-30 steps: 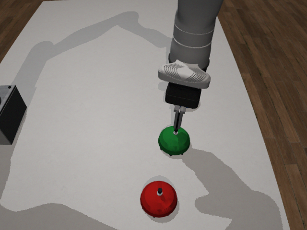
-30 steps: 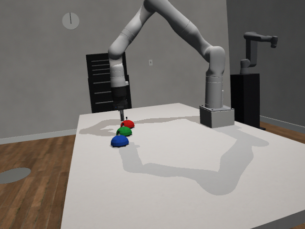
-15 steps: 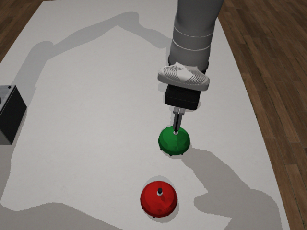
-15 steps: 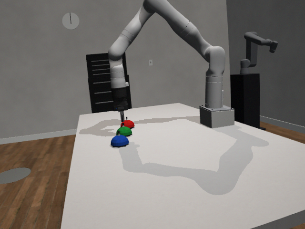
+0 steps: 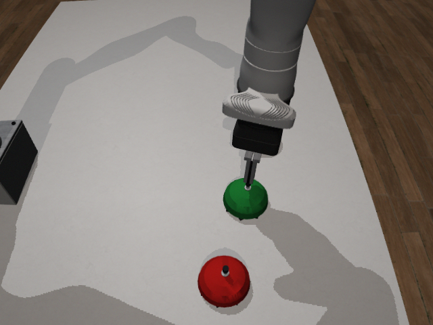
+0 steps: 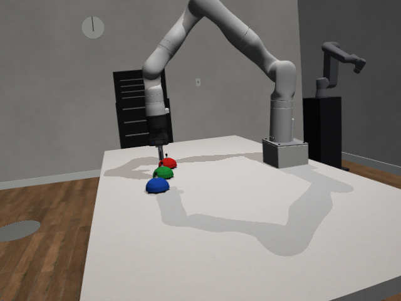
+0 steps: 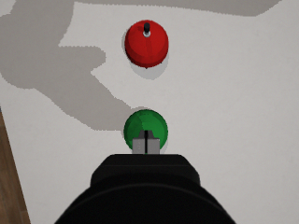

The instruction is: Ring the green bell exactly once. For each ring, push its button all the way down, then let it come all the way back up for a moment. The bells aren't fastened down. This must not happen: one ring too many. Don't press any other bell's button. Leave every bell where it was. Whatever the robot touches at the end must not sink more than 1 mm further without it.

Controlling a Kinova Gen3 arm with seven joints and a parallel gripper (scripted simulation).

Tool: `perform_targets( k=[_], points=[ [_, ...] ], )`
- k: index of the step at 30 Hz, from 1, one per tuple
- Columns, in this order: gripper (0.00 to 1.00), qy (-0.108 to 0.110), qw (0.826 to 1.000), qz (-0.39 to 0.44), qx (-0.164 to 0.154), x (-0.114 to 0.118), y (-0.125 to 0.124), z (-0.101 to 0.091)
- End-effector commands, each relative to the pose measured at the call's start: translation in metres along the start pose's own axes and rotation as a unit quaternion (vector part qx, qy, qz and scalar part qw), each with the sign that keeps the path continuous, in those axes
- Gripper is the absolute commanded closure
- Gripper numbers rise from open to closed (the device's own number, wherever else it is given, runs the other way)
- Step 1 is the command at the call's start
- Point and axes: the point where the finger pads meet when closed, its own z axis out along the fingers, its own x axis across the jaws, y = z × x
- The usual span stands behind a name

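The green bell [image 5: 244, 201] [image 6: 163, 172] [image 7: 146, 127] sits on the white table, between the red bell and the blue bell. My gripper [image 5: 248, 184] [image 6: 160, 158] [image 7: 146, 137] is shut, with nothing between the fingers. It points straight down with its fingertips on the top centre of the green bell, right on the button. The button's black stem is hidden under the fingertips; only its pale collar shows in the top view. The red bell [image 5: 224, 280] [image 6: 168, 162] [image 7: 146, 43] has its black button standing up.
The blue bell [image 6: 157, 185] is hidden behind my arm in the top view. The arm's grey base block [image 6: 284, 153] [image 5: 13, 154] stands on the table [image 5: 105, 139]. The table's edge and wooden floor [image 5: 384, 105] lie close beside the bells.
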Motion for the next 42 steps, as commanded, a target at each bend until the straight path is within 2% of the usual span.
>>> perform_targets(
  k=[1, 18, 27, 42],
  points=[
    [0.83, -0.001, 1.0, 0.0, 0.0, -0.0008, 0.0002, -0.001],
    [0.83, -0.001, 1.0, 0.0, 0.0, -0.0008, 0.0002, -0.0009],
    [0.83, -0.001, 1.0, 0.0, 0.0, -0.0008, 0.0002, 0.0077],
    [0.83, -0.001, 1.0, 0.0, 0.0, -0.0008, 0.0002, 0.009]
  ],
)
